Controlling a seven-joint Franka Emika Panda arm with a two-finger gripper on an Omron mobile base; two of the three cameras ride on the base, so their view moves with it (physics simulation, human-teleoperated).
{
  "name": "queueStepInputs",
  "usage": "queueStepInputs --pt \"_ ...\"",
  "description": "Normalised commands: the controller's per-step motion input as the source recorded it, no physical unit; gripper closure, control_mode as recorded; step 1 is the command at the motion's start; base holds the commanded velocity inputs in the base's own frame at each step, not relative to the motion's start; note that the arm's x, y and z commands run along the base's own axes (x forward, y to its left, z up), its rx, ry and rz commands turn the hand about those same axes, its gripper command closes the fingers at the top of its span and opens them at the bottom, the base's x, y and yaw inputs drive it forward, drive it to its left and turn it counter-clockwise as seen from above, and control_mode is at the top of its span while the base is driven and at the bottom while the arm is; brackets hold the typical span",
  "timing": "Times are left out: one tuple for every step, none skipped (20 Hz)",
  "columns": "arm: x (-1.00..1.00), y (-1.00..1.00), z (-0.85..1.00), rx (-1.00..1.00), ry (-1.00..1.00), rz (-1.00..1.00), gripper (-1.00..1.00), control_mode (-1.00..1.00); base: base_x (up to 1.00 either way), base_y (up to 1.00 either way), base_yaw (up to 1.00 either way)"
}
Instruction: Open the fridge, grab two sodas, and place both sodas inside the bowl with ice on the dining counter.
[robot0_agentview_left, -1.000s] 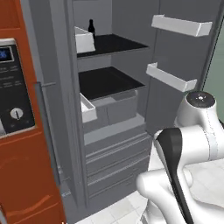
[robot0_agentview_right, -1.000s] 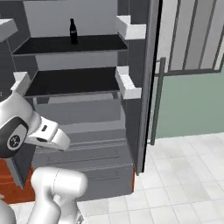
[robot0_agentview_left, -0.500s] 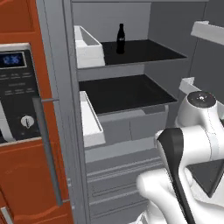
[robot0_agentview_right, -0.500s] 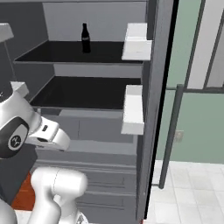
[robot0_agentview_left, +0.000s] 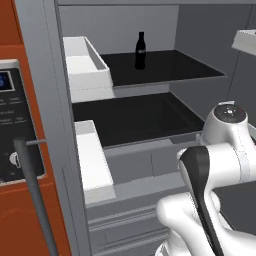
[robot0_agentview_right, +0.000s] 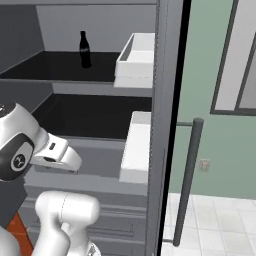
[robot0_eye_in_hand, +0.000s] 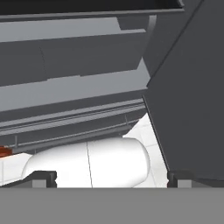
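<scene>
The grey fridge (robot0_agentview_left: 150, 30) stands open in front of me, its black shelves in sight in both base views (robot0_agentview_right: 100, 25). One soda (robot0_agentview_left: 140, 51), a small dark bottle, stands upright toward the back of the upper shelf (robot0_agentview_right: 85, 50). In the hand view my gripper (robot0_eye_in_hand: 111, 179) is open, its fingertips (robot0_eye_in_hand: 43, 177) wide apart with nothing between them. It points low at the fridge's grey lower drawers (robot0_eye_in_hand: 65, 87). The bowl with ice and the dining counter are out of view.
White door bins flank the shelves on the left (robot0_agentview_left: 85, 65) and right (robot0_agentview_right: 137, 55). Bar handles rise on the open doors (robot0_agentview_left: 35, 195) (robot0_agentview_right: 187, 180). The red-brown cabinet with the microwave panel (robot0_agentview_left: 10, 125) is at the left. My arm's white links (robot0_agentview_left: 225, 150) stand before the lower shelf.
The whole picture has shifted and grown: the base has driven closer to the open fridge. The soda stays on its shelf and the gripper stays open.
</scene>
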Motion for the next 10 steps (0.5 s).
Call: queueStepInputs --pt "0.0 0.0 0.0 0.0 0.0 0.0 -1.0 1.0 0.34 0.0 0.0" --pt "0.0 0.0 0.0 0.0 0.0 0.0 -1.0 1.0 0.38 0.0 0.0" --pt "0.0 0.0 0.0 0.0 0.0 0.0 -1.0 1.0 0.32 0.0 0.0" --pt "0.0 0.0 0.0 0.0 0.0 0.0 -1.0 1.0 0.28 0.1 0.0" --pt "0.0 0.0 0.0 0.0 0.0 0.0 -1.0 1.0 0.29 0.16 0.0" --pt "0.0 0.0 0.0 0.0 0.0 0.0 -1.0 1.0 0.36 0.2 0.0" --pt "0.0 0.0 0.0 0.0 0.0 0.0 -1.0 1.0 0.42 0.2 0.02" --pt "0.0 0.0 0.0 0.0 0.0 0.0 -1.0 1.0 0.49 0.17 0.05" --pt "0.0 0.0 0.0 0.0 0.0 0.0 -1.0 1.0 0.5 0.14 0.06" --pt "0.0 0.0 0.0 0.0 0.0 0.0 -1.0 1.0 0.54 0.16 0.08"
